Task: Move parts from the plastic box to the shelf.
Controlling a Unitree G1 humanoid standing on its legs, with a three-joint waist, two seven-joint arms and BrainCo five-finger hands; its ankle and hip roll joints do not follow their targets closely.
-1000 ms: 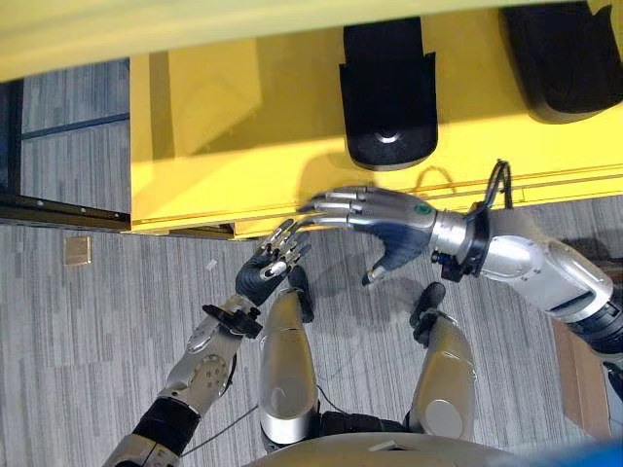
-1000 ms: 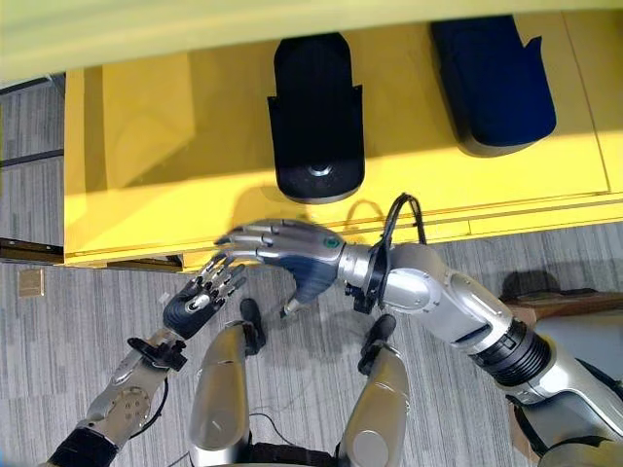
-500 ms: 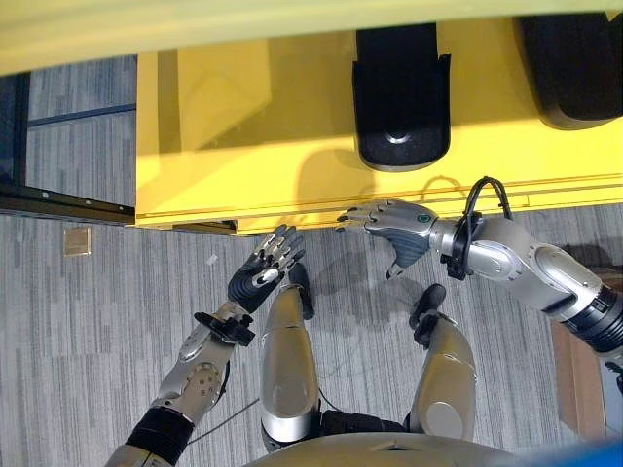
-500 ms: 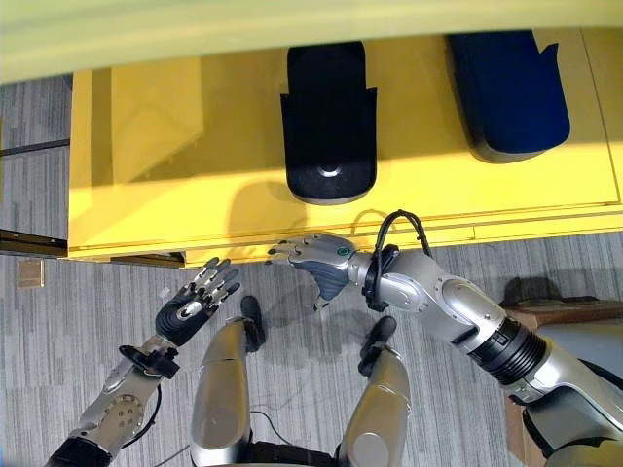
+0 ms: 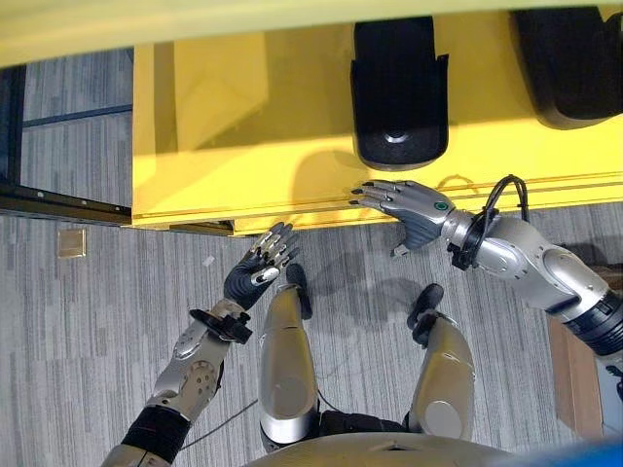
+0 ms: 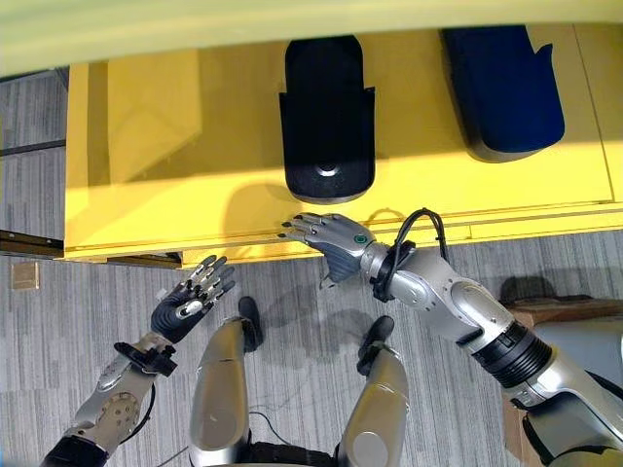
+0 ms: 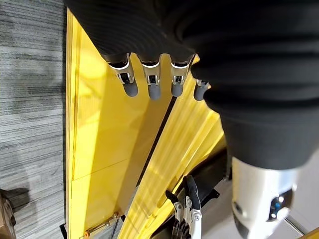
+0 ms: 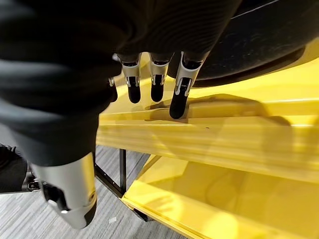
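Observation:
A black part (image 5: 397, 92) lies on the yellow shelf (image 5: 243, 126), and a second dark part (image 6: 501, 83) lies further right. My right hand (image 5: 414, 206) is open with straight fingers, its fingertips (image 8: 178, 97) at the shelf's front edge, just in front of the black part (image 8: 259, 40). It holds nothing. My left hand (image 5: 255, 274) is open and bare, palm up over the grey floor, a little in front of the shelf edge. In the left wrist view its fingers (image 7: 149, 84) hang in front of the shelf (image 7: 99, 124).
A lower yellow shelf level (image 8: 224, 194) shows under the front edge. A dark frame (image 5: 58, 204) runs along the floor at the left, with a small brown plate (image 5: 70, 243) beside it. A brown box (image 5: 574, 370) stands at the right.
My right hand has moved right and down, away from the camera, to the shelf's front edge. My left hand has stayed about where it was, open.

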